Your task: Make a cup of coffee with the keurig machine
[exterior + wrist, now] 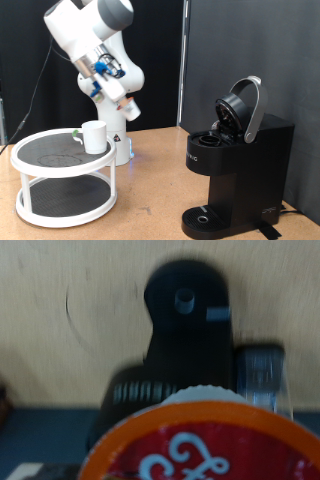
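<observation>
1. The gripper (128, 106) hangs high on the left, fingers clamped on a red-topped pod (210, 445).
2. The machine (238, 165) stands right, lid up.
3. The cup (94, 136) on the rack (60, 190) looks fragile; its handle is visible on the left.

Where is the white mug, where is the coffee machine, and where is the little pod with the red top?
mug (94, 137): exterior view, on its white side wall.
coffee machine (235, 170): exterior view, on its black front body.
pod (205, 445): wrist view, on its red and orange foil top.
</observation>
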Robot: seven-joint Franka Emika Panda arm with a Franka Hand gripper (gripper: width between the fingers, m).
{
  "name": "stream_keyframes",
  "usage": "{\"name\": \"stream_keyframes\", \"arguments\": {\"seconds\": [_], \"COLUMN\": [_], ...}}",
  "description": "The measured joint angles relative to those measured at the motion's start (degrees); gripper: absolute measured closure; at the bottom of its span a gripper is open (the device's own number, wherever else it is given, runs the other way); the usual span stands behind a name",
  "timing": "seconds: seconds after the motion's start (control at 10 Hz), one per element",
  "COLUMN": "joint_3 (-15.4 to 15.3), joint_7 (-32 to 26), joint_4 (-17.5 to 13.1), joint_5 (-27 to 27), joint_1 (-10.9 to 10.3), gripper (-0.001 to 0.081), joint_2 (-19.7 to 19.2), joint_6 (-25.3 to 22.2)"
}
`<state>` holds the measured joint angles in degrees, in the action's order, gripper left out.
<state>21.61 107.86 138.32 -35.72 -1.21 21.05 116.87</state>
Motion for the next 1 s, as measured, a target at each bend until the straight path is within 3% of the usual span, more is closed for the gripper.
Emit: {"name": "stream_keyframes", "arguments": {"seconds": [0.3,0.5,0.8,1.0], "joint_3": [-2.2,-3.0,-3.5,-5.4], "joint_7": [0.4,1.4,1.8,3.8], "joint_4": [-2.2,-2.5,-2.7,-4.2], "joint_5": [-3.3,-3.3,-10.5,-13.1], "joint_1": [-3.0,-3.2,-4.2,-5.4], "gripper": [0.0444,0.0444,0.0444,0.0444], "joint_2": [-0.2,-0.3,-0.9,-2.7], "joint_6": [-1.4,-0.9,-0.8,-0.1]}}
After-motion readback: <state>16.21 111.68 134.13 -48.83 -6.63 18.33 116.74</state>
